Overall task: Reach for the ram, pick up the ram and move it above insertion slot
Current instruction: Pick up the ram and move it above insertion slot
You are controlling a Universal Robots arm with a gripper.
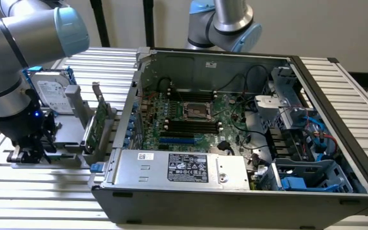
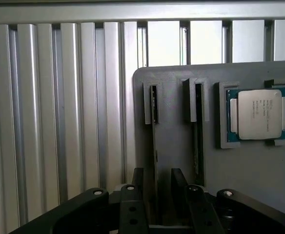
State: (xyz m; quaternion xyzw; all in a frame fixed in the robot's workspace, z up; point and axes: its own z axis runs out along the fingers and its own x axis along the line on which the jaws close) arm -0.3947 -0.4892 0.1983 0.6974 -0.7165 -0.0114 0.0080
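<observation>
Pincer (image 2: 157,179) noted released, lowered astride the ram (image 2: 155,139), which is seated edge-up in grey holder (image 2: 175,146).

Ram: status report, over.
Gripper open, fingers either side of ram, not clamped. Ram on edge in holder slot. Second stick in next slot, clear of fingers.

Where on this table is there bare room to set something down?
The ribbed aluminium table is bare near its front edge, bordered by the grey plastic parts holder and the black computer case. Another bare strip lies behind the holder. The holder is crowded, with the black claw over it.
</observation>
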